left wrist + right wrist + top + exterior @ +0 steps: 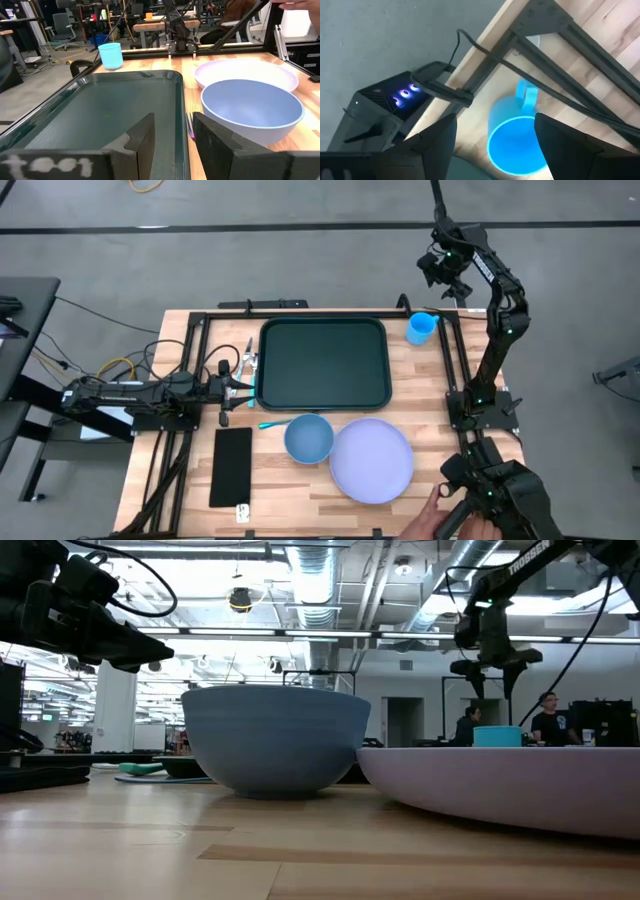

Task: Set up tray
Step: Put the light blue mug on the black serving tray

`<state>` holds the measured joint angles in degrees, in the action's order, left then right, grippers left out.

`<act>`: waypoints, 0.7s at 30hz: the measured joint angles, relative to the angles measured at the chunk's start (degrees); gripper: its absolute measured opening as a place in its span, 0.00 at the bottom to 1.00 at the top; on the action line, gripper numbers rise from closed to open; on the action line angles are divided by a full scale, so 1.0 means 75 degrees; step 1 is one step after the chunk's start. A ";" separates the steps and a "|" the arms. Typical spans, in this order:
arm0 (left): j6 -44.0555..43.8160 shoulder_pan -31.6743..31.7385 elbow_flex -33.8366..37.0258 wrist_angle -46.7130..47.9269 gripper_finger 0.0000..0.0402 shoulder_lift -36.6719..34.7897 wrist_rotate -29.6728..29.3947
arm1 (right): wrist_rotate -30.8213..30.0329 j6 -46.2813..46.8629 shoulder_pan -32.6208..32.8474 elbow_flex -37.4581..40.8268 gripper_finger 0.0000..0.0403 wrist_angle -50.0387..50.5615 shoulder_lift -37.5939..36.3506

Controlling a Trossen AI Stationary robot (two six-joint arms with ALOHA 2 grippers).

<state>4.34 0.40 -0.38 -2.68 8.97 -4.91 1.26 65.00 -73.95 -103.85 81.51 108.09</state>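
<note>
1. Tray (324, 364), dark green-black with a raised rim, lay flat and unloaded on the wooden table (180, 480), close to the far edge and midway along it.
2. A blue cup (421, 327) stood beside the tray, toward the far right corner.
3. A blue bowl (308, 437) and a lavender plate (371, 460) sat side by side toward the near edge, beyond the tray's near rim.
4. A flat black rectangle (232, 466) lay toward the near left corner.
5. The left gripper (240, 385) stretched well above the table at the tray's left rim, jaws apart and holding nothing.
6. The right gripper (495, 145) hung above the blue cup with jaws spread wide; no contact with the cup showed.
7. A person's hand (425, 515) appeared at the near right corner, beside the right arm's base.
</note>
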 joint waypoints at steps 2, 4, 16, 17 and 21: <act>0.0000 0.0000 0.0002 0.0001 0.30 0.0001 -0.0001 | -0.0007 0.0131 -0.0025 0.0000 0.65 -0.0052 0.0000; 0.0000 0.0000 0.0002 0.0001 0.30 0.0000 0.0000 | -0.0096 0.0191 0.0001 0.0000 0.65 -0.0058 0.0000; 0.0000 0.0000 0.0001 0.0001 0.30 0.0001 0.0000 | -0.1177 0.0127 0.0497 0.0471 0.65 -0.0268 0.0000; -0.0002 0.0000 0.0001 0.0001 0.30 0.0002 -0.0002 | -0.1192 0.0059 0.0531 0.0511 0.65 -0.0283 0.0000; 0.0000 0.0000 -0.0001 0.0001 0.30 0.0000 0.0000 | -0.1066 -0.0199 0.0616 0.0571 0.65 -0.0282 0.0000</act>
<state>4.34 0.40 -0.38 -2.68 8.97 -4.91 -6.73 63.51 -69.33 -99.57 79.39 108.09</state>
